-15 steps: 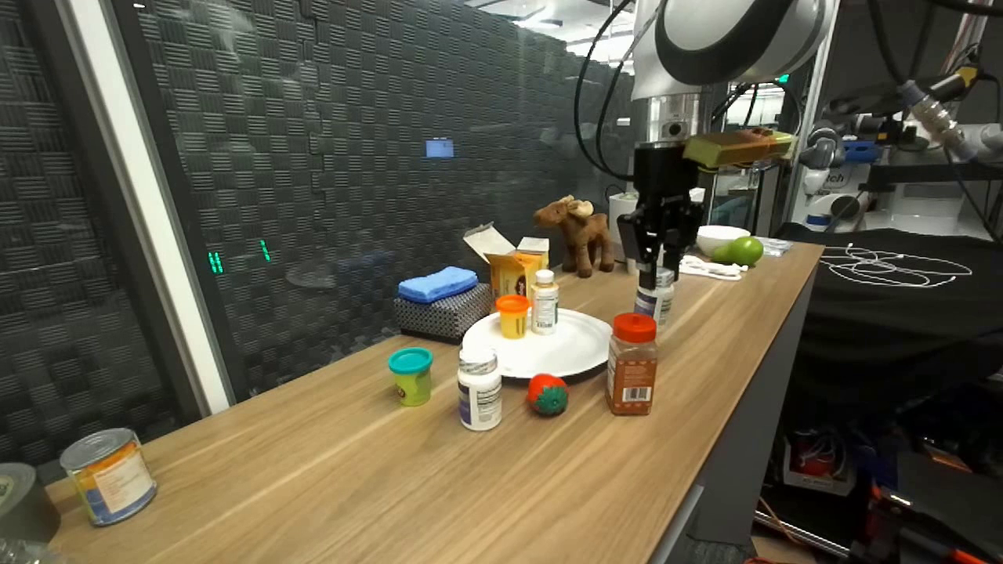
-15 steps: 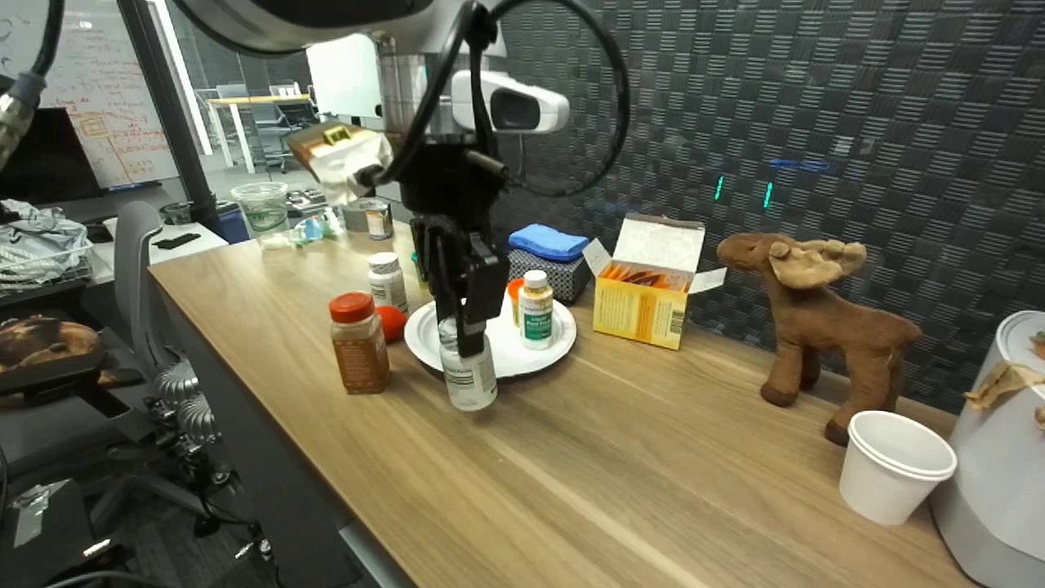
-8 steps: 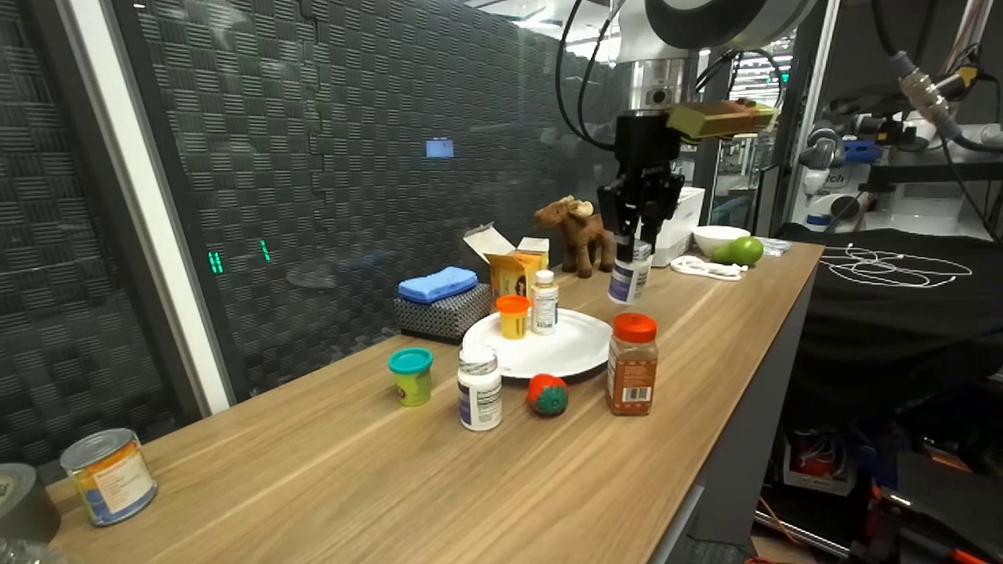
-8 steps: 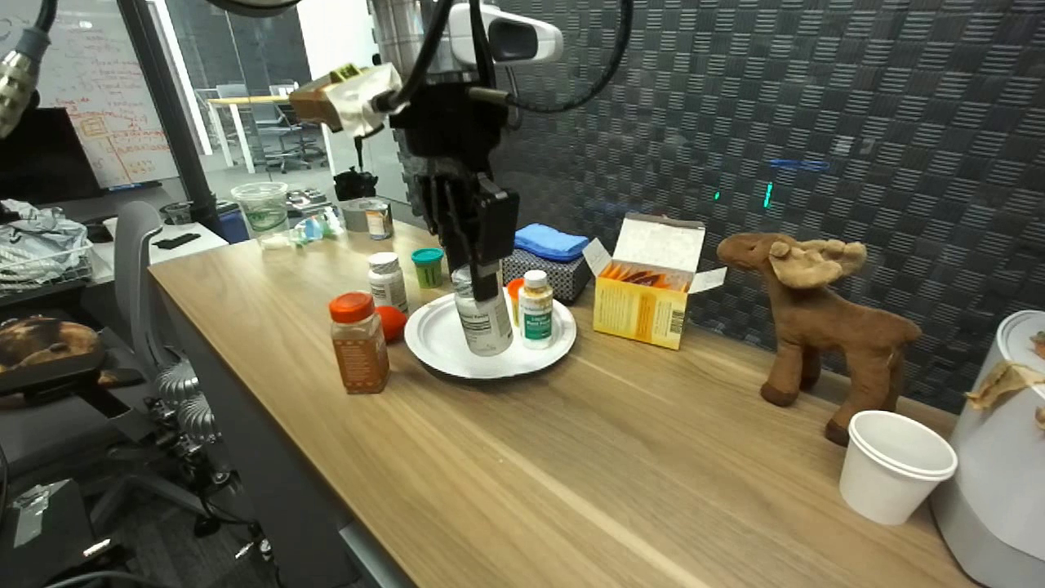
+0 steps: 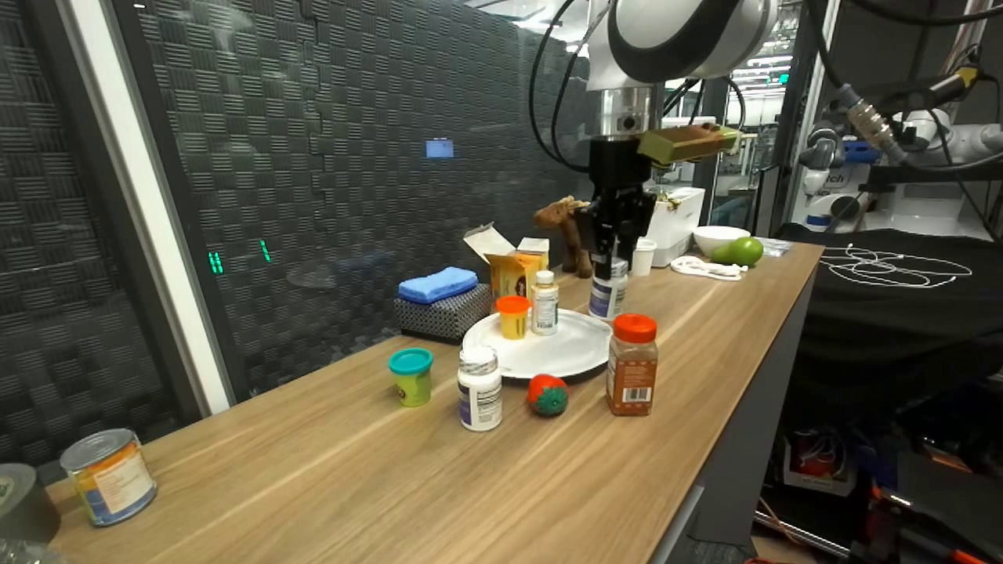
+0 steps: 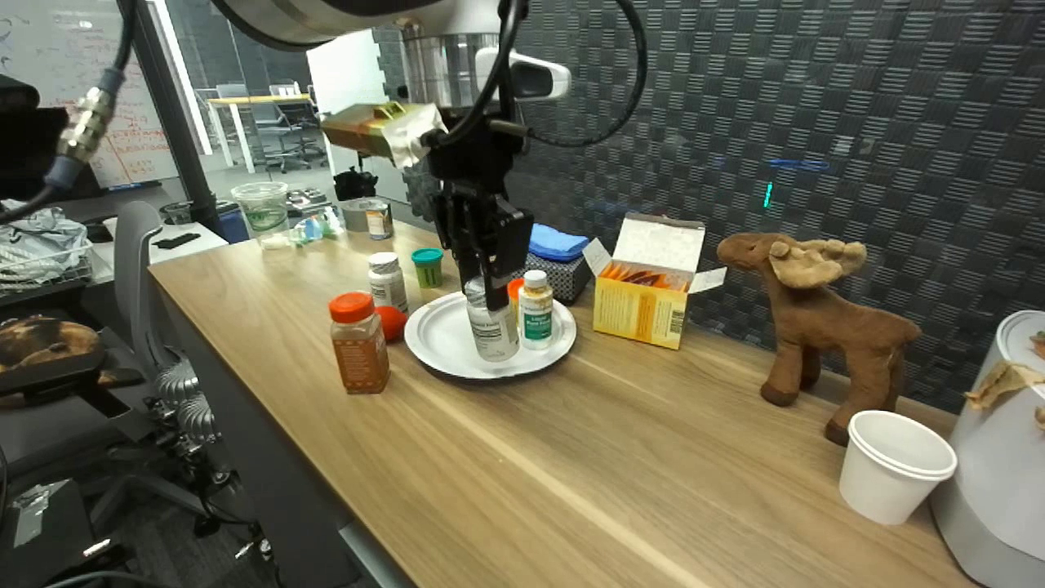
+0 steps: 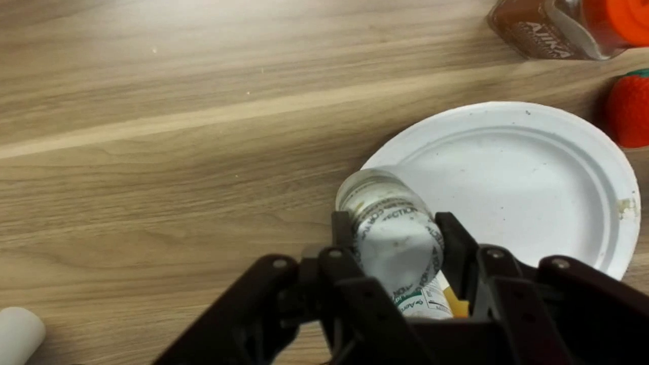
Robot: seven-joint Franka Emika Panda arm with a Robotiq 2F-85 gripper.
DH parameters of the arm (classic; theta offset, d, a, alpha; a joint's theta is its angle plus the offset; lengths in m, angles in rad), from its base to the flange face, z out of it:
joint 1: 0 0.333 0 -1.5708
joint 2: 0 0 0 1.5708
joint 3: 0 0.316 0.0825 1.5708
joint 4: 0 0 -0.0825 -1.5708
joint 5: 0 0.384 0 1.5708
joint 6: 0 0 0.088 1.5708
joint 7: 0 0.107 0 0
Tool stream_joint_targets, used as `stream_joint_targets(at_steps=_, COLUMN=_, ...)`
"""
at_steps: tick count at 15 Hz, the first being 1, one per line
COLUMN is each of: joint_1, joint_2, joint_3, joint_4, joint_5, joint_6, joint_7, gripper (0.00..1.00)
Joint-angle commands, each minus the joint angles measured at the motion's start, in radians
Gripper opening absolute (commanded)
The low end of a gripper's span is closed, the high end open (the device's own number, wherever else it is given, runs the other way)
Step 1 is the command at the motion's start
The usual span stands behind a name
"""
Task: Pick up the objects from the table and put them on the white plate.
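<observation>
"AJIKA" reads on the spice jar (image 7: 560, 30), "CTION" on the white pill bottle (image 7: 394, 233).

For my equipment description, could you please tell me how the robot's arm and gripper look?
The rounded white arm has a curved black band, a silver metal collar and looping black cables. The black two-fingered gripper shows silvery screw heads.

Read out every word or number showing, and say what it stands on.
"AJIKA": brown spice jar.
"CTION", part of a longer word: lid of the held white pill bottle.
"tch", start unclear: background machine.
Green strokes on the dark wall: possibly digits, unclear.
All other print is too small or blurred: green-label bottle, standing white pill bottle, metal can, yellow box, whiteboard.
</observation>
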Motion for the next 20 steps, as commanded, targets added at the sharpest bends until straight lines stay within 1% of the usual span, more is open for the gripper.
stream_joint_targets(at_steps=1, joint_1=0.012, joint_2=0.064, joint_3=0.005, joint_4=0.057, joint_5=0.008, joint_6=0.024, joint_7=-0.039, gripper=0.19)
stream_joint_targets(at_steps=6, joint_1=0.02, joint_2=0.109, joint_3=0.011, joint_4=0.106, joint_5=0.016, joint_6=0.014, joint_7=-0.059, gripper=0.19)
stream_joint_targets(at_steps=13, joint_1=0.02, joint_2=0.148, joint_3=0.011, joint_4=0.122, joint_5=0.014, joint_6=0.029, joint_7=-0.086, gripper=0.19)
stream_joint_targets(at_steps=16, joint_1=0.016, joint_2=0.165, joint_3=0.013, joint_4=0.13, joint_5=0.03, joint_6=0.041, joint_7=-0.098, gripper=0.19)
stream_joint_targets(at_steps=20, joint_1=0.009, joint_2=0.182, joint_3=0.018, joint_4=0.145, joint_5=0.088, joint_6=0.057, joint_7=-0.119, gripper=0.19)
